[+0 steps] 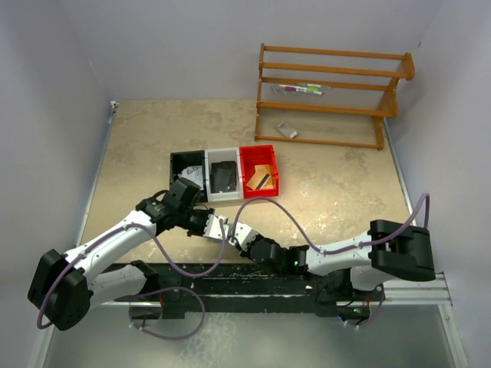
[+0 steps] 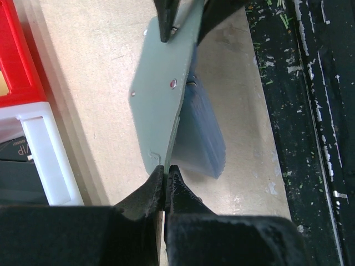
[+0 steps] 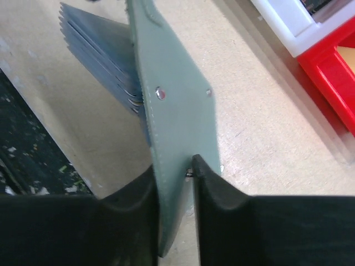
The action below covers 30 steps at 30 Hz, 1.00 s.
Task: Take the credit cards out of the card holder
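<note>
Now; left end effector point(image 2: 165, 170), right end effector point(image 3: 173, 166): pinching card holder point(image 3: 175, 113); sleeves point(image 3: 97, 47) fanned

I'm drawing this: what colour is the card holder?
The card holder is grey-green; clearest in the right wrist view.

card holder point(image 2: 161, 94): plain grey-green, with a small silver stud on its face
card holder's sleeves: grey-blue, paler along the fanned edges
left tool point(image 2: 165, 169): black
right tool point(image 3: 175, 166): black
worktop point(image 1: 330, 192): beige, faintly mottled
black bin point(image 1: 184, 156): black, at left
white bin point(image 1: 222, 151): white, in the middle
red bin point(image 1: 257, 149): bright red, at right
rack point(image 1: 330, 52): orange-brown wood, at far right
</note>
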Motion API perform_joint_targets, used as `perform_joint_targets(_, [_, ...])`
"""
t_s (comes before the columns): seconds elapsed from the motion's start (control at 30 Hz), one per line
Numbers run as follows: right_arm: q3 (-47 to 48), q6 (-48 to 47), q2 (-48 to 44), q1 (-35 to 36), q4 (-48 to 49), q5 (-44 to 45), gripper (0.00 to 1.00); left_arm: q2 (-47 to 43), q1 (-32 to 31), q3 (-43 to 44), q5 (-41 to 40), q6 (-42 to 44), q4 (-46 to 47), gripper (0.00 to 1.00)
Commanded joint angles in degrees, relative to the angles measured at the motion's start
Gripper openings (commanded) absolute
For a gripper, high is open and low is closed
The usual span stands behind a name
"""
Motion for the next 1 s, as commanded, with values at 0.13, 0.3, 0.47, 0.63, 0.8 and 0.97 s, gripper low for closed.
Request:
perform_joint_targets(0.13, [1.9, 1.6, -6.1, 0.0, 1.3, -1.4, 0.00, -4.1, -0.1, 1.3, 2.7, -3.3, 1.9, 0.37])
perform_joint_targets(0.3, [4.3, 4.6, -7.9, -1.6, -3.3, -5.6, 0.00, -8.3, -0.1, 1.6, 3.8, -4.7, -0.1, 0.61])
perform_joint_targets(0.47, [10.9, 10.1, -8.0, -8.6, -14.9, -16.6, 0.00, -12.4, 4.0, 1.1, 5.9, -6.8, -3.5, 0.72])
perform_joint_targets(0.63, [21.2, 15.5, -6.9, -14.3, -32.7, -24.9, 0.00, -11.8, 15.4, 3.6, 12.6, -21.1, -0.1, 0.75])
perform_joint_targets(0.8, [33.2, 15.2, -7.4, -16.9, -45.4, -31.5, 0.00, -7.5, 22.1, 10.8, 24.7, -32.2, -0.7, 0.85])
perform_joint_targets(0.97, [44.1, 12.8, -7.7, -17.9, -54.3, -34.5, 0.00, -7.7, 22.4, 13.5, 33.3, -33.9, -1.6, 0.93])
